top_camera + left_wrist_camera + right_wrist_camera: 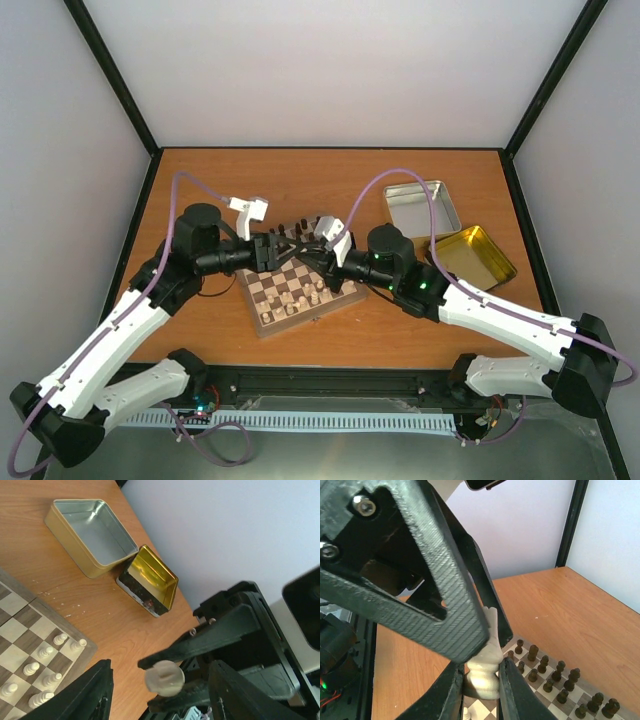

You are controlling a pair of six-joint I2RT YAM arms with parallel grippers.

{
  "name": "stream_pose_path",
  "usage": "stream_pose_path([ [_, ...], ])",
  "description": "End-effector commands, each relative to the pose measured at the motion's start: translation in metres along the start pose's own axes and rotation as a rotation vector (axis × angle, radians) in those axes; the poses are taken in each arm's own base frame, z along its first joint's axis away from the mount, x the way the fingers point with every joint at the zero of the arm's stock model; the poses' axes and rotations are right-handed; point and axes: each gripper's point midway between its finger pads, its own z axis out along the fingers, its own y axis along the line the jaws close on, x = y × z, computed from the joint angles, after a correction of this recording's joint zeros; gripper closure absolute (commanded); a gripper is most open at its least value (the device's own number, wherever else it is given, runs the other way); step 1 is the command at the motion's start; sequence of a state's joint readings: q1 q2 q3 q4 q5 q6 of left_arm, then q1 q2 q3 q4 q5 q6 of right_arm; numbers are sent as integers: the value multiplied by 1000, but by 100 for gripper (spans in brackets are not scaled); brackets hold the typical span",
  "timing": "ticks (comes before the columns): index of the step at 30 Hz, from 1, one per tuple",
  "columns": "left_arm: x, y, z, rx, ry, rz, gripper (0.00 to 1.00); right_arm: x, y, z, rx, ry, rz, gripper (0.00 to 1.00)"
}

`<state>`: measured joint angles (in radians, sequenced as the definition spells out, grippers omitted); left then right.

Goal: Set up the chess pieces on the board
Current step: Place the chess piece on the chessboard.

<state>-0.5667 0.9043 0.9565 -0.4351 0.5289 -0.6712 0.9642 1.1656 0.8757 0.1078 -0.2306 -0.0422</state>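
The chess pieces point(45, 652) in cream stand mostly on the board point(300, 318), which lies mid-surface between the two arms. We see the right claw point(481, 680) clamped tight on one cream piece point(486, 667), held in the air above the dark chessmen point(555, 680). The left claw point(161, 666) stands parted around that piece, its fingers point(95, 692) clear of it. A silver tin point(420, 208) and a gold tin point(472, 256) rest on the surface point(330, 345) right of the board.

Bright even light, soft shadows; gold tin point(150, 577) glints, the close chess piece point(164, 678) is blurred.
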Motion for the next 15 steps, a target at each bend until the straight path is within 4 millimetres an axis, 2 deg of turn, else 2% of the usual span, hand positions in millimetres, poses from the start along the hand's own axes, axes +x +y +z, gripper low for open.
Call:
stream_pose_path([
  [1,0,-23,-10,77,41,87,52,0,-1,-3,3,0,-41,85],
  [5,-2,-23,-11,71,33,85,66,1,1,-3,-9,2,-44,85],
  [12,-9,-21,-3,91,22,43,69,3,3,-1,-24,9,-48,85],
  [14,-10,-23,-3,102,18,40,75,4,2,0,-19,14,-45,85],
  [15,-9,-23,-2,103,20,42,81,4,1,0,-15,14,-44,85],
])
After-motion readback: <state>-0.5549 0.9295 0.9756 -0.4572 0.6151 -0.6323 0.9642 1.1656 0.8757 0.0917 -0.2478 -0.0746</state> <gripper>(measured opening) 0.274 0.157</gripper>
